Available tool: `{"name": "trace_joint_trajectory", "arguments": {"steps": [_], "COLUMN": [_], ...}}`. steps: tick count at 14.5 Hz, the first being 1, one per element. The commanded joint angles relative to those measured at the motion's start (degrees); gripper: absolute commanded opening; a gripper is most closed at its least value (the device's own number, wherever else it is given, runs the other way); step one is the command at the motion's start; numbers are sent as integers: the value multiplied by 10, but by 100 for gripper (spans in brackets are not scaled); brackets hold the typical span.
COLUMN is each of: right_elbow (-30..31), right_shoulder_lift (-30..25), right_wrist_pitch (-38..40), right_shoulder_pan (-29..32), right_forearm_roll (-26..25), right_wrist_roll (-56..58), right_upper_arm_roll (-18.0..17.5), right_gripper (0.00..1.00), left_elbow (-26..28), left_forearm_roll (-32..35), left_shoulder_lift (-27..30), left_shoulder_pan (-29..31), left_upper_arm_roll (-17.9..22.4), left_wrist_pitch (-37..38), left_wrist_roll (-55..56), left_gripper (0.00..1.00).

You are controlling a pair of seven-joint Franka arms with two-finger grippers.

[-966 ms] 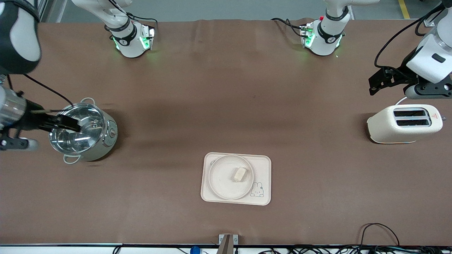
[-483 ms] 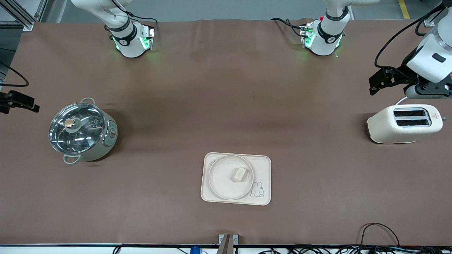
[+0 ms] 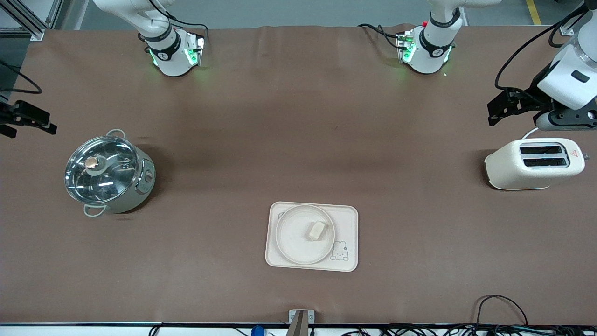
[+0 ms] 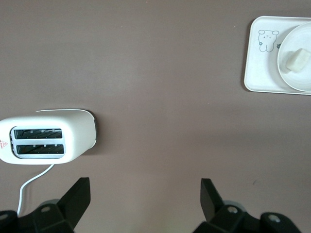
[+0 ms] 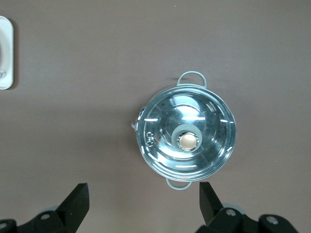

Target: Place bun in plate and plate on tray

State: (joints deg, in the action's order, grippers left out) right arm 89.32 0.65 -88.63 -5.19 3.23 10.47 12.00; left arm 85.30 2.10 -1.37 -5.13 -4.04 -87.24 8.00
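Observation:
The bun [image 3: 316, 230] lies in the round cream plate [image 3: 293, 235], and the plate sits on the rabbit tray [image 3: 348, 215] near the table's front edge. In the left wrist view the bun [image 4: 297, 60], plate [image 4: 303, 80] and tray [image 4: 262, 73] show at a distance. My left gripper [image 3: 498, 108] is open and empty, up over the table beside the toaster; its jaws [image 4: 146, 194] stand wide apart. My right gripper [image 3: 29, 122] is open and empty, up over the table's edge at the right arm's end, near the pot [image 5: 144, 199].
A cream toaster [image 3: 534, 163] stands at the left arm's end of the table and shows in the left wrist view [image 4: 48, 141]. A steel pot with a glass lid [image 3: 108, 173] stands at the right arm's end and shows in the right wrist view [image 5: 187, 138]. Cables lie along the front edge.
My right arm has drawn back from over the pot to the table's edge at its own end. The left arm, bun, plate and tray have not moved.

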Motion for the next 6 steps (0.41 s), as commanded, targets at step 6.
{"name": "trace_joint_trajectory", "arguments": {"steps": [6], "right_elbow": [38], "right_shoulder_lift": [-32], "right_wrist_pitch": [2], "right_shoulder_pan": [75], "right_forearm_roll": [-15], "right_wrist_roll": [-24], "right_upper_arm_roll": [-89], "right_gripper": [100], "left_elbow": [-12], "left_forearm_roll": [-9], "left_shoulder_lift": [-4], "left_shoulder_pan": [5], "left_upper_arm_roll": [6], "left_wrist_pitch": [2], "left_wrist_roll": [-7], "left_gripper": [100]}}
